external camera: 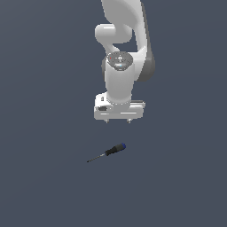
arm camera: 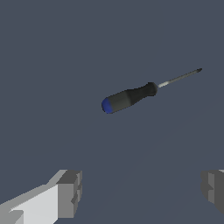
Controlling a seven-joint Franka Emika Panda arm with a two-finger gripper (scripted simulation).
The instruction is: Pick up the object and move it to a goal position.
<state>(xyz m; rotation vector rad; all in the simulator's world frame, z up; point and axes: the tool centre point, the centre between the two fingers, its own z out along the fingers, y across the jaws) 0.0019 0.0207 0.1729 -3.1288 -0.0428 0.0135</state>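
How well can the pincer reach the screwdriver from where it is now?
Probably yes. The pincer hangs open above the floor, and the screwdriver lies flat and alone, nothing near it. The wrist view shows it beyond the open fingers, so the arm must shift and descend.

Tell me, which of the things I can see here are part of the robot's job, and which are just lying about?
Part of the job:
- the screwdriver, lying flat on the floor, not yet picked up
- the gripper, open and hanging above it, holding nothing

Just lying about:
- nothing else shows; only the plain grey floor is around them
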